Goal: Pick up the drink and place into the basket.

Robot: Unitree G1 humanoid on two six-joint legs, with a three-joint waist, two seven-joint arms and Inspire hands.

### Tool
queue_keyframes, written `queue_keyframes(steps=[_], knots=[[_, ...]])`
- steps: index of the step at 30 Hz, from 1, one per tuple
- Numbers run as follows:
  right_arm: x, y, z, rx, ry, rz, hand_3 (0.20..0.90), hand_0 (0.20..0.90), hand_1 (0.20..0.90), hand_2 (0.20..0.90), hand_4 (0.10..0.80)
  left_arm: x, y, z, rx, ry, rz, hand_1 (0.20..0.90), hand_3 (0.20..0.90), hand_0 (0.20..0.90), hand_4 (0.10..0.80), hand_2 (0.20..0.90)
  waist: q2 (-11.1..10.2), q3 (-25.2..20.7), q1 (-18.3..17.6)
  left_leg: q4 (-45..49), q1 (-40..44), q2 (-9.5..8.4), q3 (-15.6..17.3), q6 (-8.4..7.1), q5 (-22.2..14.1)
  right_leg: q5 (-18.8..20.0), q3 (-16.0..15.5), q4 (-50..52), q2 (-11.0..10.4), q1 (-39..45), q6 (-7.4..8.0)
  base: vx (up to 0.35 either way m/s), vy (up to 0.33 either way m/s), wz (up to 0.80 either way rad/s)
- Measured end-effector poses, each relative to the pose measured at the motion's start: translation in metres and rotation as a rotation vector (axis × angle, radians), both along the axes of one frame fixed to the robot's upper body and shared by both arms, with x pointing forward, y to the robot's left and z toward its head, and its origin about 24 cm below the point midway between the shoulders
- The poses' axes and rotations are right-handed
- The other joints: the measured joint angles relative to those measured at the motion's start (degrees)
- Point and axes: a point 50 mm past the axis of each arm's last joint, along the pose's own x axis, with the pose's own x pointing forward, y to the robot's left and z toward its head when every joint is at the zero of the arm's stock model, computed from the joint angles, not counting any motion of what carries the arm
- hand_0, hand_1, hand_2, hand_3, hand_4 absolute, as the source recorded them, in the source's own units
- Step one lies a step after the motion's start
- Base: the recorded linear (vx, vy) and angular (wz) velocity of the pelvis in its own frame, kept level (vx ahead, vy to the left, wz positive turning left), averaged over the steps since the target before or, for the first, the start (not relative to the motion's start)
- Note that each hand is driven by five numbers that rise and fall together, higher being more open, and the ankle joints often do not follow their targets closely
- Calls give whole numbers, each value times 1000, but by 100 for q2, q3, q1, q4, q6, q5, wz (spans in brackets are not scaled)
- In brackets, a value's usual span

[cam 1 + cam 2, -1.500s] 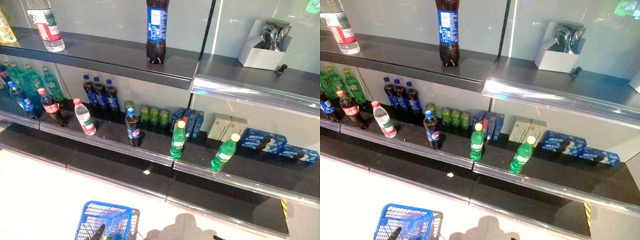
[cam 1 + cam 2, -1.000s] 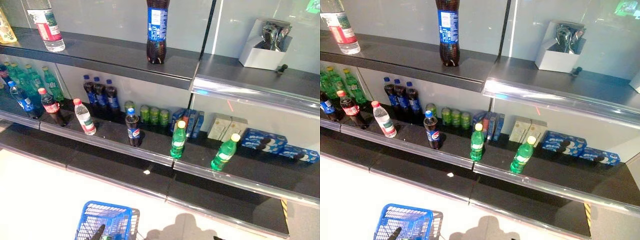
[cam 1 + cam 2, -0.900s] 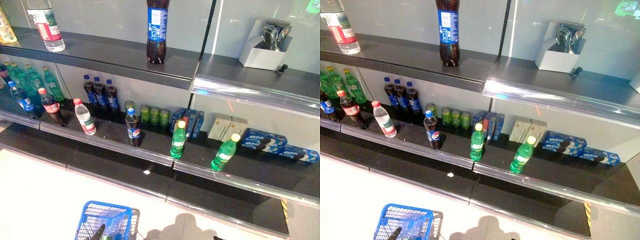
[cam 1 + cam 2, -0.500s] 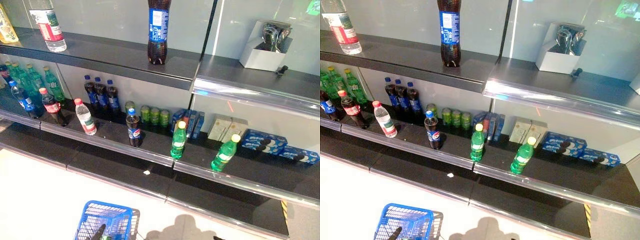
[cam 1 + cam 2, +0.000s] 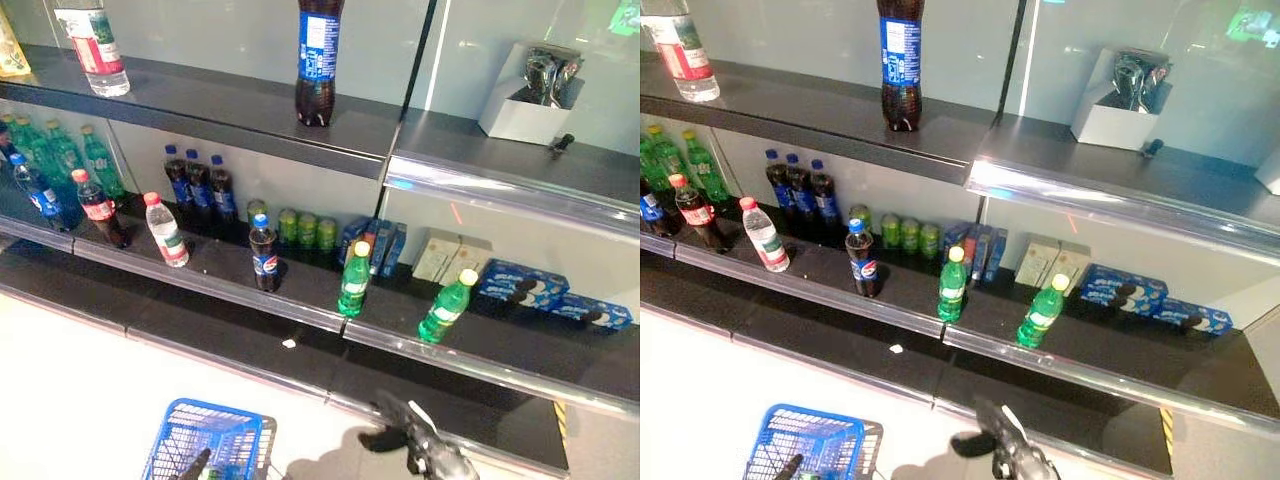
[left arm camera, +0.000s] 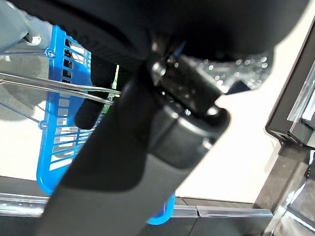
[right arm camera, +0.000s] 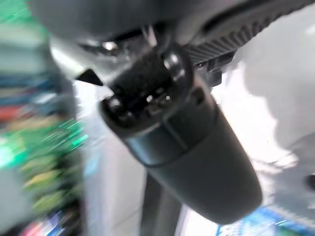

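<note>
Nearest to me, my left hand (image 5: 196,464) is curled round the wire handle of the blue basket (image 5: 215,437), which hangs low over the pale floor (image 5: 80,380), and my right hand (image 5: 420,447) is just beside it at the lower edge, over the floor and holding nothing, with fingers stretched loosely toward the shelves. Farther out, on the front rail of the lower shelf (image 5: 300,310), stand a cola bottle (image 5: 263,254) and two green bottles (image 5: 354,279), upright and apart, with small green cans (image 5: 305,229) behind; on the upper shelf (image 5: 230,110) stands a tall cola bottle (image 5: 317,60)
</note>
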Motion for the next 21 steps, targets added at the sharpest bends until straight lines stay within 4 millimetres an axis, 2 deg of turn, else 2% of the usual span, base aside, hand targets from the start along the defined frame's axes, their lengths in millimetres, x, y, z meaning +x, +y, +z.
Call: queue_keyframes(steps=[1, 8, 15, 21], knots=[[9, 3, 12, 13, -62, 44, 900, 900, 900, 900, 800, 0, 2, 1, 5, -3, 2, 300, 200, 300, 100, 300, -22, 20, -5, 0, 0, 7, 14, -4, -2, 1, 6, 0, 4, -5, -1, 9, -17, -3], [34, 2, 59, 42, -270, 105, 900, 900, 900, 900, 800, -4, 5, 1, 9, -7, 28, 300, 200, 300, 100, 300, -63, 103, -36, 2, -5, 26, 77, -20, -17, 4, 34, 0, 21, -55, -5, 19, 10, -5], [58, -5, 113, 89, -513, 27, 900, 900, 900, 900, 800, -3, -1, 0, -3, -21, 31, 300, 200, 300, 100, 300, 27, 206, -37, 4, -7, 46, 82, -35, -29, 9, 39, 1, 44, -62, -12, 20, 13, -1], [71, -6, 135, 75, -628, -43, 900, 900, 900, 900, 800, -2, -6, -1, -8, -28, 36, 300, 200, 300, 100, 300, 90, 248, -25, 6, -2, 63, 85, -44, -35, 9, 43, 5, 62, -62, -17, 45, 35, -1]])
